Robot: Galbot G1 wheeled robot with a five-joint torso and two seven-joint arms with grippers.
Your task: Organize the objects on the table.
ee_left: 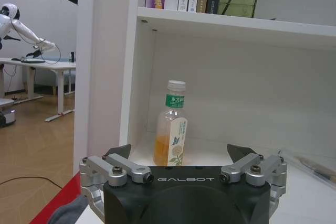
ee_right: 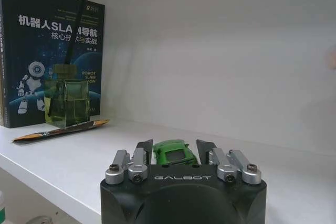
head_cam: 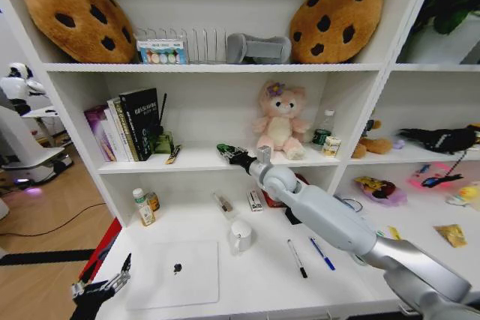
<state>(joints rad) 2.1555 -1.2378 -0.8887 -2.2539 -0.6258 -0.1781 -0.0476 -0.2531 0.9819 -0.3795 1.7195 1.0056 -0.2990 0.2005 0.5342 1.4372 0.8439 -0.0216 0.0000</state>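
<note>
While its jaws clamp the green toy car (ee_right: 175, 153), the right gripper (ee_right: 175, 149) hovers just over the shelf (ee_right: 79, 161), likely to set it down. Parked low beside the tabletop (head_cam: 262, 275), the left gripper (ee_left: 179, 153) sits spread apart, holding nothing.

Green toy car (ee_right: 175, 153) between right gripper (ee_right: 175, 151) fingers (ee_right: 144, 150) above white shelf (ee_right: 105, 156).

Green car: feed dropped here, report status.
Right gripper shut on green car, over middle shelf. Left gripper open, low by table edge. Nothing blocking.
</note>
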